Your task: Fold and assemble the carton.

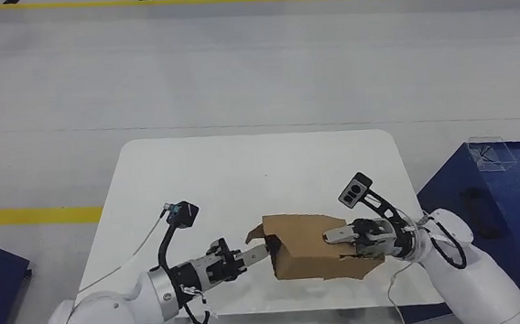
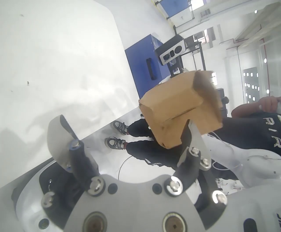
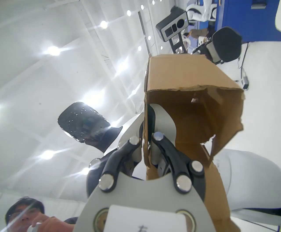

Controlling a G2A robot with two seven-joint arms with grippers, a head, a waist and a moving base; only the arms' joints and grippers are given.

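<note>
You can count one carton (image 1: 308,245) in the lower centre, one white desk (image 1: 242,172) under it, and two claws: left claw (image 1: 256,251), right claw (image 1: 332,236).

You have the carton (image 1: 308,245) over the table's (image 1: 242,163) near edge, between both grippers. The left gripper (image 1: 256,252) is at its left end, one finger (image 2: 194,136) touching it. The right gripper (image 1: 332,236) straddles a wall at its right end. A cabinet (image 1: 492,199) stands right of the table.
</note>
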